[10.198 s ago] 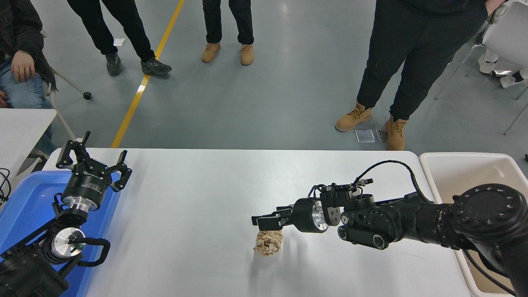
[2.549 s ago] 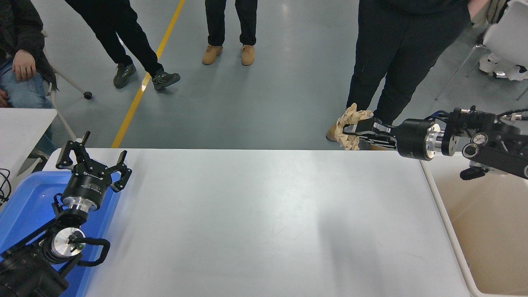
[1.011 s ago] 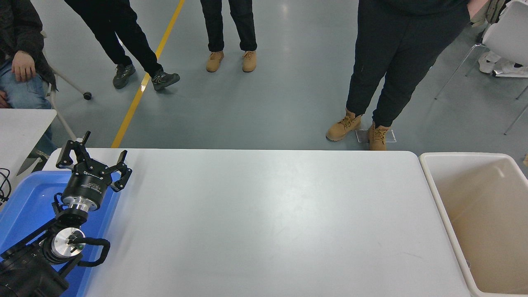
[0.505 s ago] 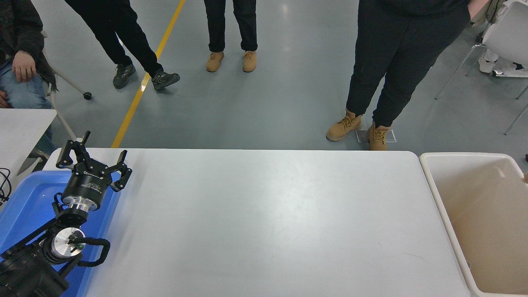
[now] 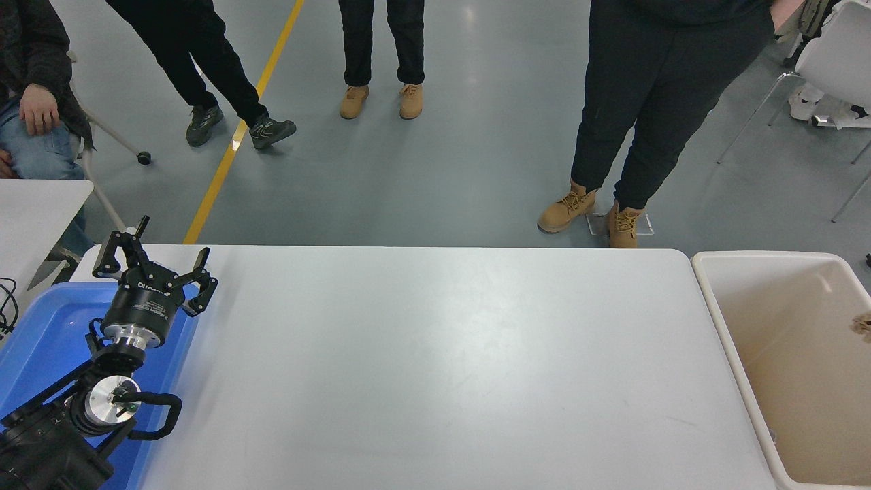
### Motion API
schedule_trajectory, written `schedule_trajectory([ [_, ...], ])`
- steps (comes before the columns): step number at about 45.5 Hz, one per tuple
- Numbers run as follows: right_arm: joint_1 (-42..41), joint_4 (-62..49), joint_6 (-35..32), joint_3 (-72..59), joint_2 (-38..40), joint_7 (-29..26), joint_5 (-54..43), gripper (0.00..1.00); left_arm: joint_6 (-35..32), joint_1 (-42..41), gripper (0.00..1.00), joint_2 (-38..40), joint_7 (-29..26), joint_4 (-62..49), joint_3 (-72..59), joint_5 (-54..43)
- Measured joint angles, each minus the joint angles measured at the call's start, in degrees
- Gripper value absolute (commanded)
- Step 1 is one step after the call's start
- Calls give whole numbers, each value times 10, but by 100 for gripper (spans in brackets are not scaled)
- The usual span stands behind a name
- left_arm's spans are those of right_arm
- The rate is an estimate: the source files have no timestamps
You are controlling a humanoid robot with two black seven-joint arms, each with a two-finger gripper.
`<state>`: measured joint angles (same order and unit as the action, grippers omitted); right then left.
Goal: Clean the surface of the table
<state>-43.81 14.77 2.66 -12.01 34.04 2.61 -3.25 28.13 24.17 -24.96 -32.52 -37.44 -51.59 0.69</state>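
Black and parked at the near left, your left gripper (image 5: 151, 272) has its fingers spread wide with nothing between them. It hangs over the far right corner of the blue bin (image 5: 41, 340), right at the left edge of the table surface (image 5: 435, 367). Your right arm and its gripper are out of view.

That white tabletop fills the middle of your view, from the blue bin on the left to the beige bin (image 5: 803, 381) just beside its right end. At the right edge of your view, over the beige bin's inner wall, you can see a small scrap of crumpled brown paper (image 5: 863, 325).

Beyond the far edge, people stand on the grey floor; the nearest one wears tan boots (image 5: 588, 214). At the far left you have a smaller white table (image 5: 34, 204).
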Motion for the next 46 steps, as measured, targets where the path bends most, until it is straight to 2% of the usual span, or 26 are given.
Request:
schedule_trajectory([
  [17, 12, -56, 1, -1, -69, -5, -23, 0, 0, 0, 99, 0, 0, 0, 0, 0],
  [39, 32, -73, 2, 0, -94, -7, -30, 0, 0, 0, 99, 0, 0, 0, 0, 0],
  [41, 33, -73, 2, 0, -94, -7, -30, 5, 0, 0, 99, 0, 0, 0, 0, 0],
  [46, 34, -74, 5, 0, -95, -8, -30, 26, 0, 0, 99, 0, 0, 0, 0, 0],
])
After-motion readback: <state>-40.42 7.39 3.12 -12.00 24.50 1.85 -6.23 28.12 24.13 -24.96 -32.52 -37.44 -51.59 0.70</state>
